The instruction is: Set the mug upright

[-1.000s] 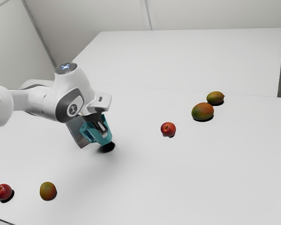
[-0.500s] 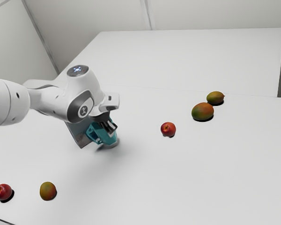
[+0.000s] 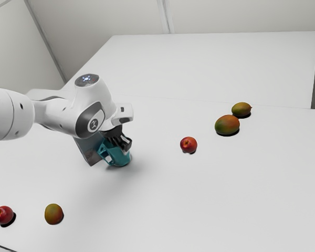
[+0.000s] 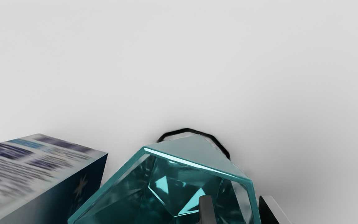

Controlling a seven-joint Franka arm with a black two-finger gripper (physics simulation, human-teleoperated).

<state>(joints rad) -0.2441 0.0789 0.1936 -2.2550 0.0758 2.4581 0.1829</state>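
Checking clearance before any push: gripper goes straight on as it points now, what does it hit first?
Most likely the mug: one finger of the gripper shows within its mouth, the other outside its wall. The table lies beyond. Depth is unclear, so I can't name the contact spot.

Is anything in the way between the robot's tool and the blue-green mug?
No, I see nothing between the tool and the mug: one finger reaches inside it, the other is just outside its wall. The box is beside the mug, not between them.
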